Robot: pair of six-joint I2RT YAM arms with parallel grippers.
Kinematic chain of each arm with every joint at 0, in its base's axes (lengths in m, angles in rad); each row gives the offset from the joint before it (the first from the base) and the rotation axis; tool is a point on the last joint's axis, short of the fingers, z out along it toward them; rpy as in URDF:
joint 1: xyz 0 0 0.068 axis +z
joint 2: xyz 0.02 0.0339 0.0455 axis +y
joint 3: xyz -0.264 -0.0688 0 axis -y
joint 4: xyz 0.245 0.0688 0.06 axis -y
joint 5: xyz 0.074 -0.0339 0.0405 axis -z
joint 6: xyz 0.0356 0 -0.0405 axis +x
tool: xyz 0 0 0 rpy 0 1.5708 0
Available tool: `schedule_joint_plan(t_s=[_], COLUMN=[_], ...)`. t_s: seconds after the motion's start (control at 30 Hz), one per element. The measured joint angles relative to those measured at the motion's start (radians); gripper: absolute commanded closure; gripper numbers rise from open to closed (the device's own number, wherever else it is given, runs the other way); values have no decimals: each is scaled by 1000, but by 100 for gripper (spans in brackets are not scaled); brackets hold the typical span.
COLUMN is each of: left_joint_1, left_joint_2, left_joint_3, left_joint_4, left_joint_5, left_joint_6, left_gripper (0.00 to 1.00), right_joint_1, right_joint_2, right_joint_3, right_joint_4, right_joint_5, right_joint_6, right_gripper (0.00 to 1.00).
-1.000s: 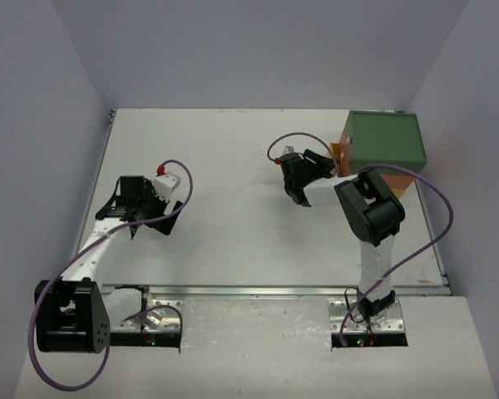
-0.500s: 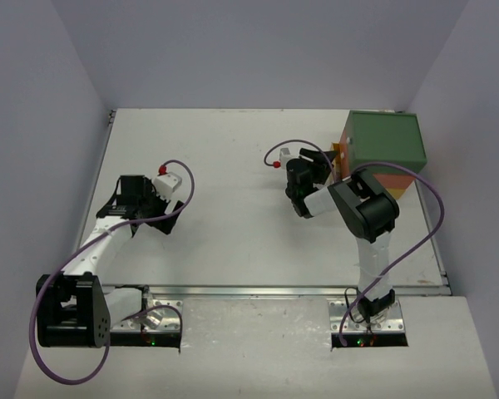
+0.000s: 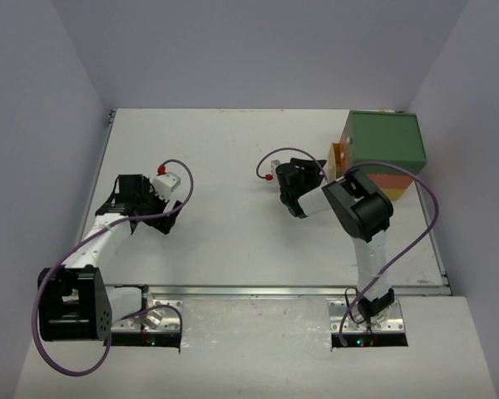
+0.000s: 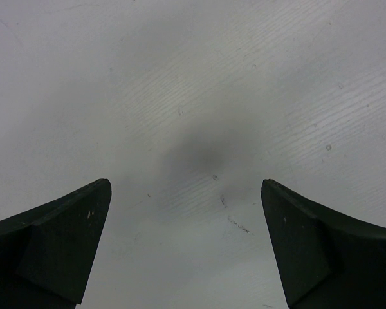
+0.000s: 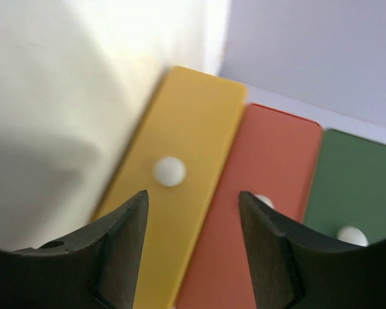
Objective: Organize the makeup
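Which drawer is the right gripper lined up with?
The yellow drawer: its white knob shows between the right gripper's fingers; the orange drawer and green drawer lie off to one side.

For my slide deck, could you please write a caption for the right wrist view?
Open right gripper facing the yellow drawer, orange drawer and green drawer, each with a white knob.

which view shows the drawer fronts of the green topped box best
Right wrist: the yellow drawer front, orange drawer front and green drawer front fill it, white knobs visible. Top external shows mostly the box's green top with slivers of orange. Left wrist shows only tabletop.
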Motion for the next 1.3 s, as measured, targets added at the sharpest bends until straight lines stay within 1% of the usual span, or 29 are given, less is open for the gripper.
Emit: schedule_joint_plan(t_s=[0.13,0.2,0.27,0.37,0.43,0.77,1.07,1.3], left_joint_1=[2,2,2,3,5,8,17,21], left_joint_2=[8,8,10,18,26,61,73,73], left_joint_3=[3,3,3,3,3,3,3,4], left_joint_4=[-1,-1,0,0,0,6,9,9], left_joint_5=[15,22,25,27,27,29,33,35], left_joint_6=[-1,-1,-2,-3,-4,-4,-4,-5], left_gripper=[0,0,0,0,0,0,0,0], right_joint_1=[17,21,19,7,-5,-110,-113,-87], right_joint_2=[-2,-1,8,42,63,68,68,63], right_joint_3=[93,136,163,179,190,225,233,282], right_joint_4=[-333,-435,-485,-518,-535,-614,-637,-759], right_joint_5=[-66,-87,-92,-86,-56,-45,-41,-60], right_joint_6=[222,290,324,340,340,379,390,480], right_gripper=[40,40,40,40,40,41,41,40])
